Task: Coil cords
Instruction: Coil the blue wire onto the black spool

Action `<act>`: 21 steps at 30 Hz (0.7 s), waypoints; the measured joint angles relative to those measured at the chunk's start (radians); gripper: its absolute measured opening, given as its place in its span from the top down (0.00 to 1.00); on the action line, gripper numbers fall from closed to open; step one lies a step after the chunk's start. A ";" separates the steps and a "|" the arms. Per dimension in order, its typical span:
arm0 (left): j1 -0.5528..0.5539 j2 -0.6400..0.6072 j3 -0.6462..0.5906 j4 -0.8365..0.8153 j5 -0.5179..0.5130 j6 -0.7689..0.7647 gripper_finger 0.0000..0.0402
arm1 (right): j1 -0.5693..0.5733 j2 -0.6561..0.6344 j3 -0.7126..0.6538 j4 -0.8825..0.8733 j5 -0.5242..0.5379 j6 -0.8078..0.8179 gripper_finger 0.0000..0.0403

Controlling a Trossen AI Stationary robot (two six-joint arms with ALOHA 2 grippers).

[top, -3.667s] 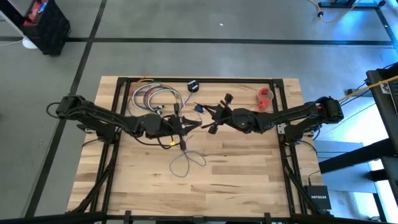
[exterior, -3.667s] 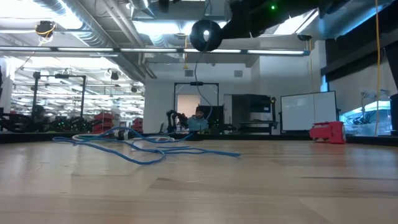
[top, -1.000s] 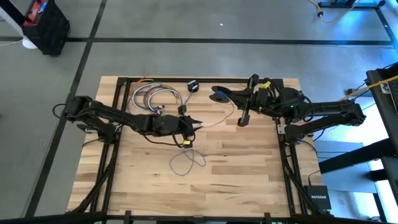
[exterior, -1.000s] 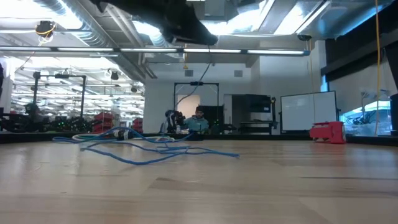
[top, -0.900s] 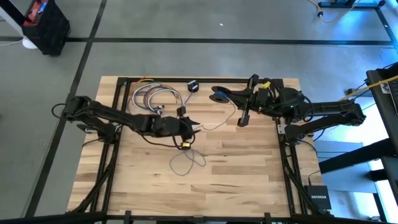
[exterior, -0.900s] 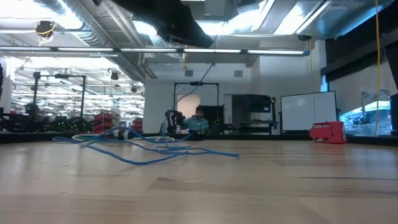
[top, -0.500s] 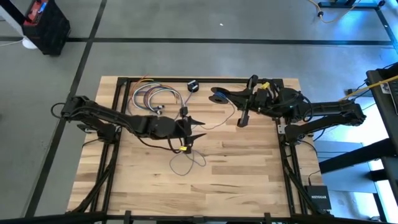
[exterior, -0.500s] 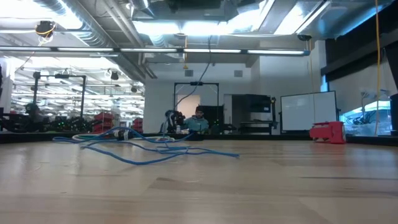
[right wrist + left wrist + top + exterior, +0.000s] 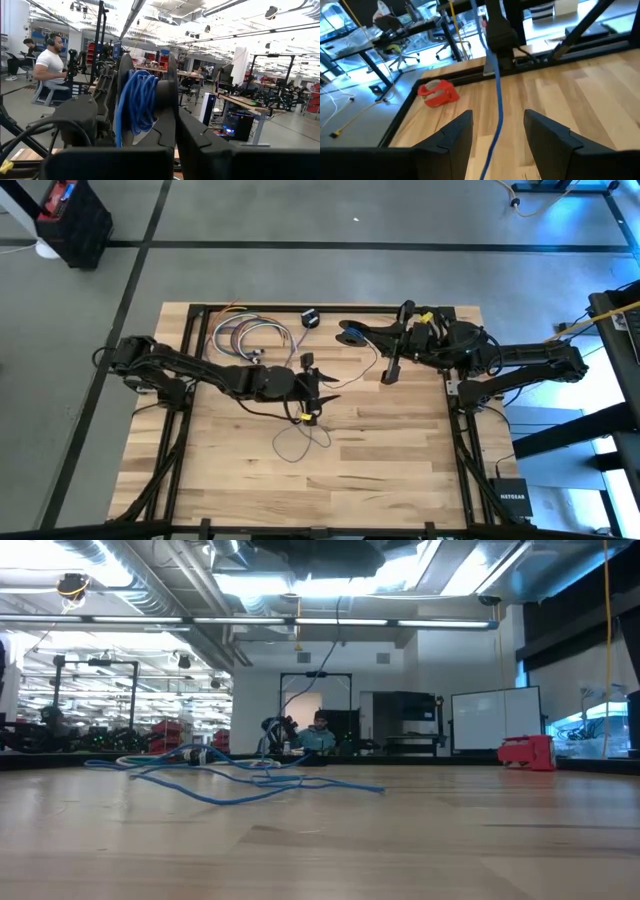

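Robotics lab, exposed ceiling ducts [image 9: 130,580], equipment racks [image 9: 95,700], seated person [image 9: 50,65]

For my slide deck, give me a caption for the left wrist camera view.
Open left end effector straddling the blue cord that runs across the table, tape roll beyond.

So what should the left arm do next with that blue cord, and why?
Probably close on the cord again nearer the loose loops. The left gripper stands open with the cord running between its fingers, ungripped, while the right gripper holds the spool with cord already wound on it.
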 joint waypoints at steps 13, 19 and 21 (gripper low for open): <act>-0.006 -0.013 0.006 -0.001 -0.001 0.006 0.66 | 0.000 0.001 0.000 0.000 0.000 0.000 0.99; -0.002 -0.013 0.006 0.004 -0.001 0.022 0.91 | 0.000 0.001 0.000 0.003 0.000 0.000 0.99; 0.000 -0.013 0.006 0.006 -0.003 0.026 0.97 | 0.000 0.001 0.000 0.003 0.000 0.000 0.99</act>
